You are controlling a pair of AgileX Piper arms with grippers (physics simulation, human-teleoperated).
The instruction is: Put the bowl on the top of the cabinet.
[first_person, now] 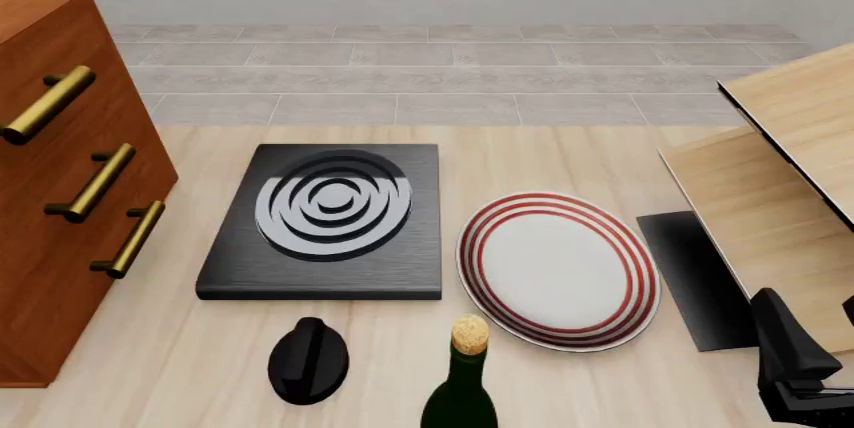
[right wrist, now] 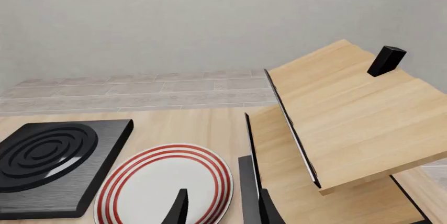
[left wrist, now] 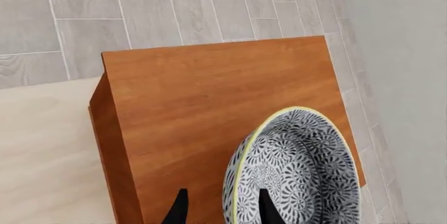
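Bowl: round deep blue-and-white floral bowl (left wrist: 297, 169), tilted on edge, above cabinet top.
Left pincer (left wrist: 220, 208): clamps bowl's yellowish rim.
Cabinet: tall reddish-brown wooden cabinet (left wrist: 209, 103), surface's left edge.
Remaining: lowering, release.
Right pincer (right wrist: 220, 208): narrow gap, holding nothing.

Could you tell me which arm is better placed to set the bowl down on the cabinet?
The left: its gripper already holds the bowl above the cabinet top. The right gripper hangs to the right of the red-ringed plate.
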